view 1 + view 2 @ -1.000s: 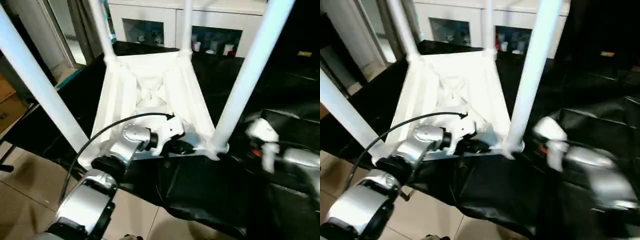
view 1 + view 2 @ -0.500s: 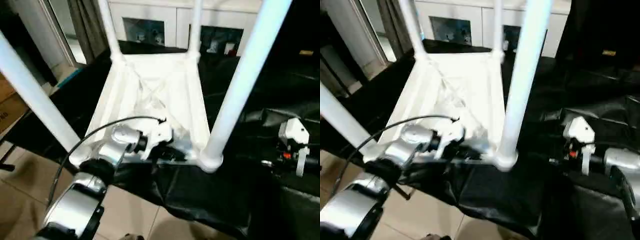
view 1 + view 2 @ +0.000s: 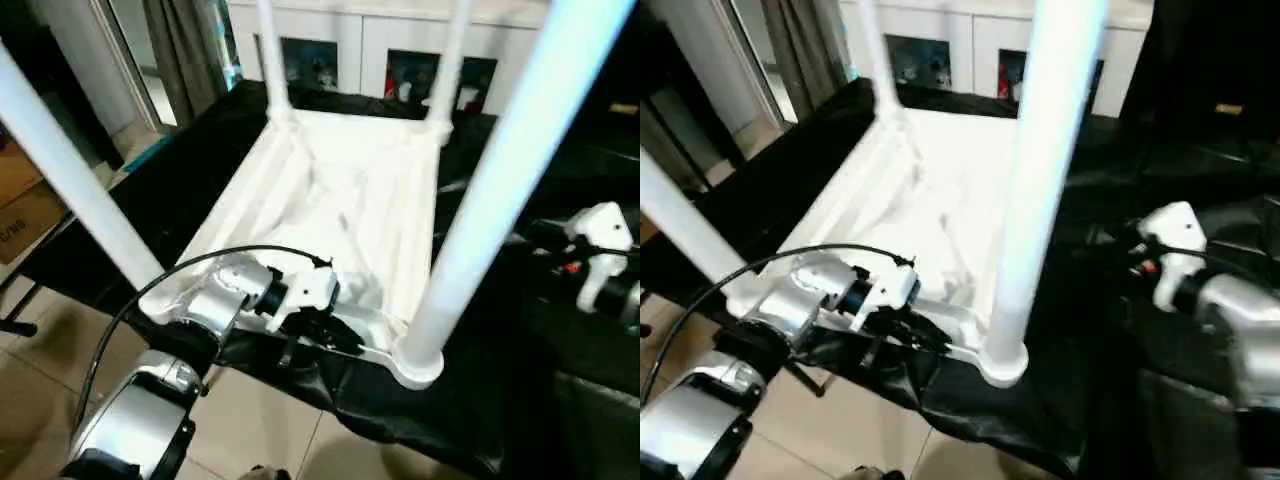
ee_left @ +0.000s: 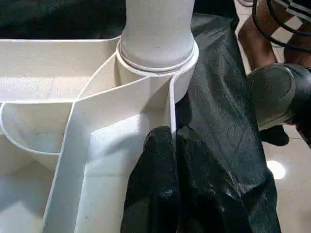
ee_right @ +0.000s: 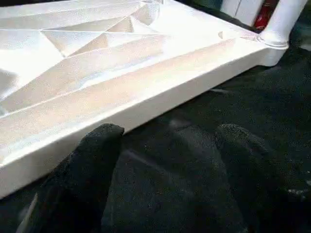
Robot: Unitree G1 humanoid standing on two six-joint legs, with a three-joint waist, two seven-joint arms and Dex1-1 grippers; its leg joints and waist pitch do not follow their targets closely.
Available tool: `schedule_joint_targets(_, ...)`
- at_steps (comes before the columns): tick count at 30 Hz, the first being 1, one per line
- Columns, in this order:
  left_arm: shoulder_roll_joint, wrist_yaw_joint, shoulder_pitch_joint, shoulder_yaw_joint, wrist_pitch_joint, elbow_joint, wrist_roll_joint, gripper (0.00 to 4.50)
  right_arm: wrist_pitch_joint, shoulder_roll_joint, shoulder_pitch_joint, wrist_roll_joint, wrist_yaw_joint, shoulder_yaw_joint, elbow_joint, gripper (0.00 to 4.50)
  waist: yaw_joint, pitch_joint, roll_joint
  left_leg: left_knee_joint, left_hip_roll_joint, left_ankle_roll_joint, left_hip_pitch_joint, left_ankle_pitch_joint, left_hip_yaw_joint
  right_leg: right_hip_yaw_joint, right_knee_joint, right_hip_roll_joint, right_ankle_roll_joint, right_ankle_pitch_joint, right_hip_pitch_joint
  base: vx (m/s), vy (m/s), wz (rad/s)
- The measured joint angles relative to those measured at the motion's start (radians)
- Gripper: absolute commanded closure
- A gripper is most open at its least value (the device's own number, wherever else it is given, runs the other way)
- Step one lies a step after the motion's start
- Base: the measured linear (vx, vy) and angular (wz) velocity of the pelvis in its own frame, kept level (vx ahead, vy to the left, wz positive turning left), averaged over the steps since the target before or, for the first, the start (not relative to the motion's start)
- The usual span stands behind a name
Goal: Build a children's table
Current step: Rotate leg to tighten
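Your surroundings, listed:

- Desk (image 3: pixel 180 190): draped in a black, crinkled, glossy sheet (image 3: pixel 400 400) that hangs over the near edge.
- Floor (image 3: pixel 40 350): pale beige tiles with dark grout lines, on your near left; a bright spot of light reflects off the tile in the left wrist view.
- White cabinet (image 3: pixel 350 40): against the far wall, with glass doors showing small red and white items inside.
- Curtain (image 3: pixel 185 50): dark grey, hanging at far left, beside a light doorway frame (image 3: pixel 125 55).
- Cardboard box (image 3: pixel 25 200): brown, on your left at floor level.
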Motion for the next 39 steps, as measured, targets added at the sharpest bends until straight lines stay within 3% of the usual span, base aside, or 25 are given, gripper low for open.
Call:
schedule_joint_targets(4,-0.006,-0.009,0.000,-0.003,-0.011,0.000,0.001,4.50,0.000,0.009,0.009,-0.001,-0.017,0.001,-0.010,1.07,0.001,0.000,-0.001,0.001,0.000,0.001,0.000,0.000,0.000,0.000,0.000,0.000,0.000,0.000,0.000,0.000,0.000,0.00)
schedule_joint_targets(12,0.013,-0.037,0.010,-0.031,-0.126,-0.002,-0.004,4.50,0.000,0.167,0.031,0.000,-0.146,0.021,-0.040,1.07,-0.002,0.000,-0.004,0.002,0.000,0.002,0.000,0.001,0.000,0.000,0.003,0.000,0.000,0.000,0.000,0.000,0.000,0.00)
schedule_joint_targets(16,0.023,-0.044,0.010,-0.036,-0.233,0.015,0.005,4.50,-0.013,0.258,0.011,0.006,-0.242,0.016,-0.040,1.07,-0.001,-0.001,-0.003,0.004,0.000,0.002,-0.001,0.001,0.001,0.001,0.003,0.000,0.000,0.000,0.000,0.000,0.000,0.00)
schedule_joint_targets(20,0.026,-0.046,0.001,-0.037,-0.268,0.031,0.014,4.50,-0.020,0.276,0.005,0.012,-0.272,0.009,-0.040,1.07,0.002,-0.001,-0.003,0.005,0.000,0.002,-0.001,0.001,0.001,0.001,0.004,0.000,0.000,0.000,0.000,0.000,0.000,0.00)
schedule_joint_targets(21,0.028,-0.041,-0.010,-0.037,-0.271,0.044,0.020,4.06,-0.022,0.285,0.004,0.012,-0.277,0.005,-0.041,0.95,0.001,-0.001,-0.004,0.005,0.000,0.002,-0.001,0.001,0.001,0.001,0.006,0.000,0.000,0.000,0.000,0.000,0.000,0.00)
schedule_joint_targets(24,0.042,-0.011,-0.049,-0.035,-0.283,0.061,0.031,3.85,-0.024,0.314,0.001,0.013,-0.299,0.004,-0.043,0.95,-0.004,-0.001,-0.004,0.008,0.000,0.002,0.000,0.001,0.000,0.001,0.012,0.000,0.000,0.000,-0.001,0.000,0.000,0.00)
schedule_joint_targets(27,0.050,0.004,-0.067,-0.004,-0.288,0.060,0.009,3.72,-0.024,0.331,0.001,0.012,-0.327,0.005,-0.053,0.95,-0.006,-0.001,-0.006,0.009,0.000,-0.002,0.002,-0.002,0.000,0.002,0.016,0.000,0.000,0.000,-0.001,0.000,0.000,0.00)
schedule_joint_targets(30,0.054,0.005,-0.063,0.011,-0.285,0.056,-0.011,3.45,-0.024,0.343,0.001,0.013,-0.349,0.004,-0.079,0.95,-0.013,0.001,-0.016,0.009,0.001,-0.003,0.002,-0.002,-0.001,0.002,0.018,0.000,0.000,0.000,-0.002,0.000,0.000,0.00)
schedule_joint_targets(35,0.092,0.057,0.033,0.101,-0.164,-0.078,-0.110,3.06,-0.001,0.375,0.023,0.013,-0.393,0.006,-0.142,0.95,-0.022,0.004,-0.032,0.008,0.003,-0.004,0.001,-0.001,-0.001,0.003,0.019,0.001,0.000,0.000,-0.007,0.000,0.000,0.00)
schedule_joint_targets(37,0.099,0.112,0.061,0.130,-0.122,-0.113,-0.118,2.85,0.002,0.376,0.024,0.008,-0.408,0.010,-0.158,0.95,-0.027,0.004,-0.032,0.007,0.002,-0.004,0.001,-0.001,0.000,0.004,0.018,0.001,0.001,0.000,-0.007,0.000,0.000,0.00)
schedule_joint_targets(39,0.088,0.291,0.093,0.199,-0.093,-0.132,-0.116,2.61,0.002,0.382,0.023,-0.018,-0.452,0.021,-0.180,0.95,-0.031,0.004,-0.033,0.006,0.001,-0.004,0.000,-0.001,0.000,0.004,0.017,0.001,0.001,0.000,-0.007,0.000,0.000,0.00)
